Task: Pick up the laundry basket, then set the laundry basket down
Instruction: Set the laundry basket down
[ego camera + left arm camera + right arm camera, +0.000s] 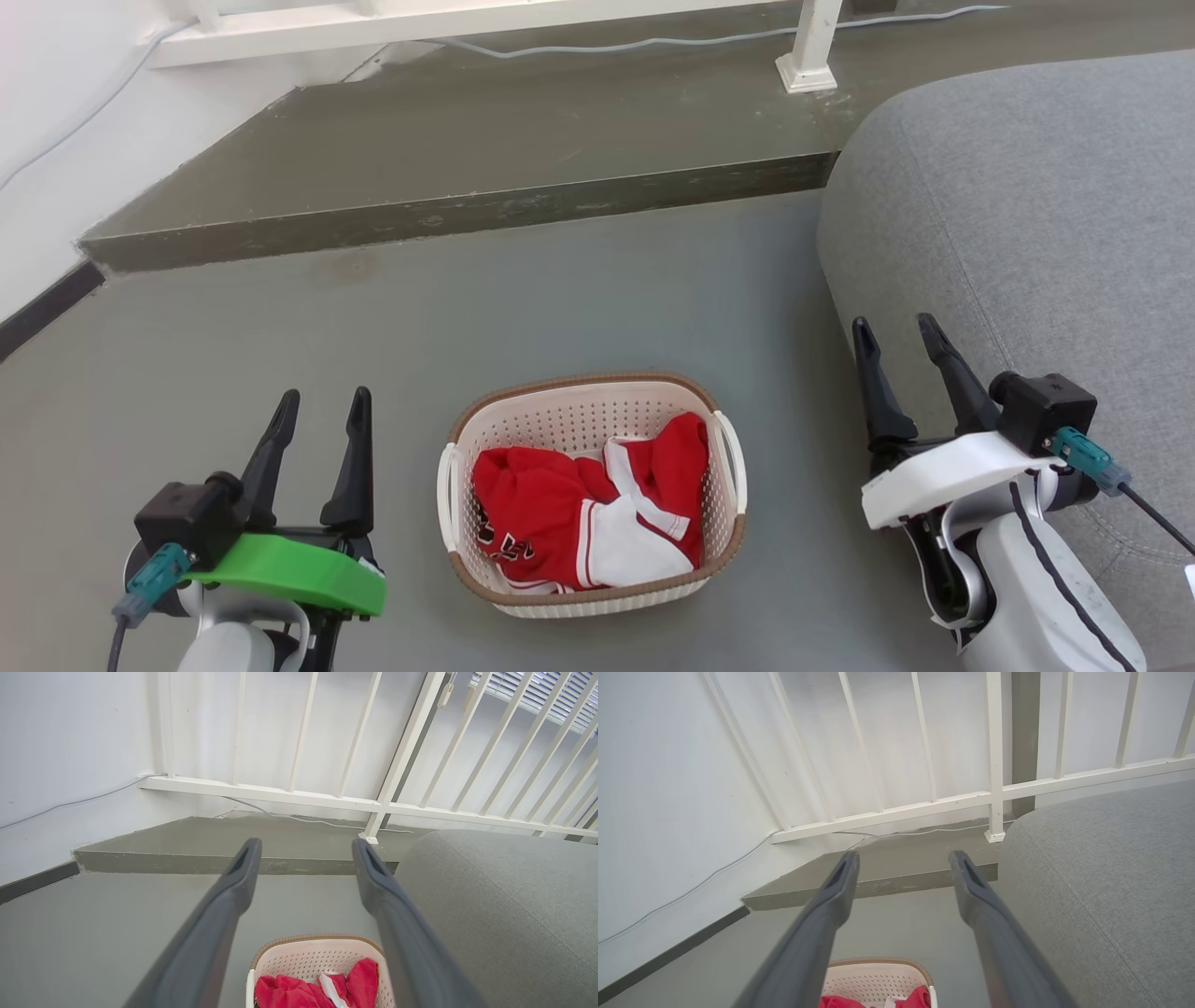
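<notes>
Basket (579, 420): perforated plastic, prob. woven rim

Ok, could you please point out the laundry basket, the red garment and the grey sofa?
laundry basket (588, 380), head view, far brown rim.
red garment (532, 504), head view, red fold on its left.
grey sofa (1027, 205), head view, bare fabric top.

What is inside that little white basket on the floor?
The laundry basket holds crumpled red and white clothing, bunched toward its near side. Its perforated far wall shows bare above the cloth. Whether anything lies beneath the cloth cannot be seen.
</notes>
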Available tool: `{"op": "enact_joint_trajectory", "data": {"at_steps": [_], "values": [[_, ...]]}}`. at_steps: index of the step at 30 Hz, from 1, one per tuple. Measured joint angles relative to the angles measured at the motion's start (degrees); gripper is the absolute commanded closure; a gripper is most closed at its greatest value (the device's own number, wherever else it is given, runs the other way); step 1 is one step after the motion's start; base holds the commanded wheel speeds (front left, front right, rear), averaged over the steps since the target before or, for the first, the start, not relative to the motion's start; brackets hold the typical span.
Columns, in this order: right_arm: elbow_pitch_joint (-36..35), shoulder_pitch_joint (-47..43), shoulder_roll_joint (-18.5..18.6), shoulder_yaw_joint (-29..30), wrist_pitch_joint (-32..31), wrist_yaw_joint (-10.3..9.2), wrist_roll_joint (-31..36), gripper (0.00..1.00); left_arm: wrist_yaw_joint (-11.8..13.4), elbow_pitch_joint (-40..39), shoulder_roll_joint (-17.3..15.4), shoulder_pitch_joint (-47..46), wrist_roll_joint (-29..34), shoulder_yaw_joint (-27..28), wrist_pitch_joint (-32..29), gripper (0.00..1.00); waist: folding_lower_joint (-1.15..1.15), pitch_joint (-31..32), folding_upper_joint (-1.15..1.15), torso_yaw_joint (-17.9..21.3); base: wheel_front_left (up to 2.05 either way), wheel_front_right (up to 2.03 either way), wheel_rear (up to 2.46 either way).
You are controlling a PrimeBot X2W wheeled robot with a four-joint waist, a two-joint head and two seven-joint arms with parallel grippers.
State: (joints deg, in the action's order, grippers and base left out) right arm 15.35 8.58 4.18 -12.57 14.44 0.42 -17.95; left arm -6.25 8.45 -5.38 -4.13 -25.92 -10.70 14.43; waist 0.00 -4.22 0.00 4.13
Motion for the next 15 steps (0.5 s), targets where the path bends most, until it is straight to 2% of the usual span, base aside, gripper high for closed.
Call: {"op": "enact_joint_trajectory", "data": {"at_steps": [15], "values": [[-0.83, -1.02, -0.41, 1.07, 0.00, 0.48, 0.64, 0.00, -0.57, -1.04, 0.81, 0.85, 1.58, 1.13, 0.00, 0.00, 0.00, -0.51, 0.00, 0.13, 0.00, 0.00, 0.00]]}}
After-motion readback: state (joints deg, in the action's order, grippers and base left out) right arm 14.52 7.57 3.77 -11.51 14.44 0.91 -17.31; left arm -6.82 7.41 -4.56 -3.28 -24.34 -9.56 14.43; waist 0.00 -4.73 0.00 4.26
